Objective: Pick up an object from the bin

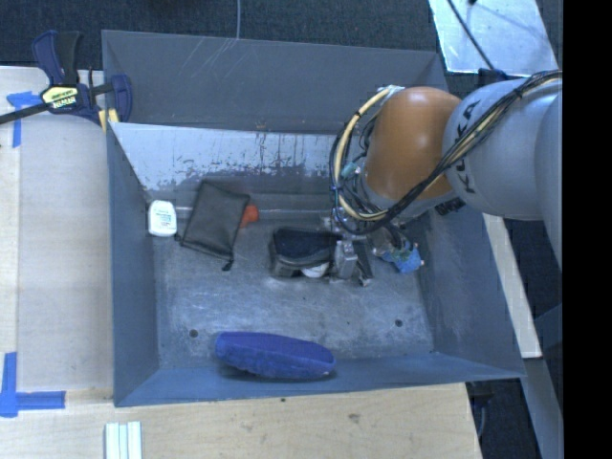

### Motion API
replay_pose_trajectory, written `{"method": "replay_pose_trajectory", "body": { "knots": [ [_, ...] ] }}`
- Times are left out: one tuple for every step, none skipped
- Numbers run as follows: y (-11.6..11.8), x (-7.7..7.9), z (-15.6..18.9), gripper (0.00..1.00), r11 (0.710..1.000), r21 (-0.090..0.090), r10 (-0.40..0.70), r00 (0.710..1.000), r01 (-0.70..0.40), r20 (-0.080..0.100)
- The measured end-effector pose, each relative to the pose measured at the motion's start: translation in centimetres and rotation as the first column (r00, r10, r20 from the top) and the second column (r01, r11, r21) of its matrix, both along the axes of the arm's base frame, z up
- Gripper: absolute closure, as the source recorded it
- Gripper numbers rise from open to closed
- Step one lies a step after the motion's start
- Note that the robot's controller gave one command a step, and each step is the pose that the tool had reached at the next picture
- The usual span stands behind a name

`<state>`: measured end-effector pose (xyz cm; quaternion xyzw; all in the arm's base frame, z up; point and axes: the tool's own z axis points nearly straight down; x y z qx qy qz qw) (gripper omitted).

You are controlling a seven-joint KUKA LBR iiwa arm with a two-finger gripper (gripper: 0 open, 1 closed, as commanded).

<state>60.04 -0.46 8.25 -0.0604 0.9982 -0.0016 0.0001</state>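
Black rounded object [298, 250] beside gripper [350, 264], grip state unreadable; off-centre closing could push it aside.

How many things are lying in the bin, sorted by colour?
Blue: 2, an oblong blue pad and a small blue piece
Dark: 2, a flat dark pouch and a black-and-white object
White: 1, a small white case
Orange: 1, a small orange bit
Total: 6

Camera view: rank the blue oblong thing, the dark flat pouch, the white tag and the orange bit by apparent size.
1. blue oblong thing
2. dark flat pouch, nearly as large
3. white tag
4. orange bit, partly hidden
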Motion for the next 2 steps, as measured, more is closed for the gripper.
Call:
{"method": "replay_pose_trajectory", "body": {
  "knots": [
    [1.4, 2.0, 10.4, 1.0, 1.0, 0.002, 0.001, 1.0, -0.001, 0.006],
    [-0.5, 2.2, 23.4, 1.0, 1.0, 0.001, -0.009, 1.0, 0.009, 0.006]
  ]
}}
